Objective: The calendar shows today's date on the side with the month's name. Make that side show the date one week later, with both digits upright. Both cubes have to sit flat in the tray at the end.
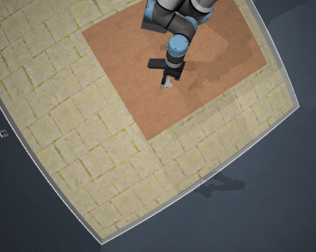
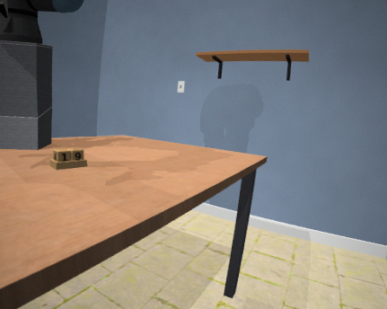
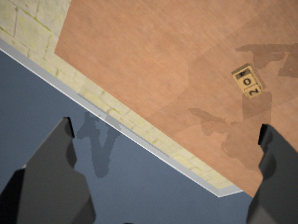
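The tray [image 2: 69,165] stands on the table with two wooden cubes side by side in it. In the exterior view the left cube [image 2: 64,156] shows an upright 1 and the right cube [image 2: 78,155] an upright 9. No month name is readable there. From above, in the wrist view, one cube top [image 3: 247,81] shows 0 and the other cube top [image 3: 254,93] shows 2; a dark mark beside the 0 is too small to read. My gripper [image 3: 164,122] [image 1: 166,86] is open and empty, high above the table, with the calendar off to the right in the wrist view.
The wooden table [image 1: 136,110] [image 2: 136,180] has its edge and corner near the gripper's side in the wrist view. The robot's grey pedestal [image 2: 14,90] stands behind the tray. A wall shelf [image 2: 252,56] hangs beyond the table.
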You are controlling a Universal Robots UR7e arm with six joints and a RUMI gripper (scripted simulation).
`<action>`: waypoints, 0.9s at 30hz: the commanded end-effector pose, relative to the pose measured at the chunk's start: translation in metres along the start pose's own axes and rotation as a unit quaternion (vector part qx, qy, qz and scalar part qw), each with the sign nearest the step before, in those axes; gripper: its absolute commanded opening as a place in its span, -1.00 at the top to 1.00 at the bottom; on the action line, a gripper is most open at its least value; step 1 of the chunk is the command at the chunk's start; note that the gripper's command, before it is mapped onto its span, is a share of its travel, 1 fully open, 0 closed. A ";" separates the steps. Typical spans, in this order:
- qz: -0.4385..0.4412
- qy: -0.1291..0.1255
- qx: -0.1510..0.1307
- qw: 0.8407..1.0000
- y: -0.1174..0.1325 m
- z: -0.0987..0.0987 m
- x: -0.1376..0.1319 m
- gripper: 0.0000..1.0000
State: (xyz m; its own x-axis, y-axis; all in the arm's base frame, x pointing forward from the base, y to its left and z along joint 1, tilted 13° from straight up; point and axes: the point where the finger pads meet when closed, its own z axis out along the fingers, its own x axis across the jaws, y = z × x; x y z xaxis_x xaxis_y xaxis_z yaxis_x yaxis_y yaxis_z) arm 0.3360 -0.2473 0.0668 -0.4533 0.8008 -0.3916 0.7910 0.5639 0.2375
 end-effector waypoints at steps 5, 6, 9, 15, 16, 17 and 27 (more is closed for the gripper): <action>-0.097 0.043 0.018 0.994 0.027 0.051 0.038 -1.00; -0.110 0.048 0.020 0.993 0.030 0.058 0.043 -1.00; -0.139 0.059 0.025 0.988 0.038 0.070 0.056 -1.00; -0.183 0.075 0.032 0.980 0.047 0.089 0.080 -1.00; -0.197 0.081 0.035 0.977 0.050 0.094 0.089 -1.00; -0.211 0.086 0.037 0.973 0.053 0.100 0.097 -1.00; -0.298 0.109 0.053 0.947 0.066 0.129 0.147 -1.00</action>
State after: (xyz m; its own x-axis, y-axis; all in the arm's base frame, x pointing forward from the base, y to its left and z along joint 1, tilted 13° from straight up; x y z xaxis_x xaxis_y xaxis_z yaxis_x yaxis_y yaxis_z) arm 0.3711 -0.1358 -0.0652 -0.8564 0.4570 -0.2400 0.4695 0.8829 0.0061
